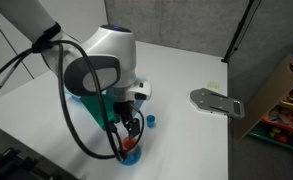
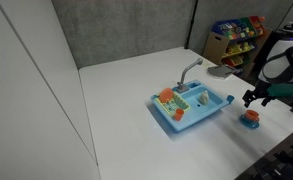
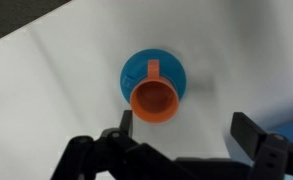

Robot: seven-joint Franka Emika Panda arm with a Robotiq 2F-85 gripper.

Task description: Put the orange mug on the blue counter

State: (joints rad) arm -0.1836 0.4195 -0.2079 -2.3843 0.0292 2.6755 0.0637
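Observation:
The orange mug (image 3: pixel 156 98) stands upright on a round blue saucer (image 3: pixel 136 68) on the white table. It also shows in both exterior views (image 1: pixel 132 146) (image 2: pixel 250 117). My gripper (image 3: pixel 186 128) is open and empty and hangs just above the mug, offset to one side, with the mug near one finger. The gripper shows in both exterior views (image 1: pixel 132 126) (image 2: pixel 258 97). The blue toy sink counter (image 2: pixel 176 118) lies on the table apart from the mug, partly hidden by the arm in an exterior view (image 1: pixel 90 104).
An orange item (image 2: pixel 167 96) sits on the toy sink, which has a grey tap (image 2: pixel 191 70). A small blue piece (image 1: pixel 151 120) and a grey flat object (image 1: pixel 216 102) lie on the table. A toy shelf (image 2: pixel 236 38) stands beyond the table edge.

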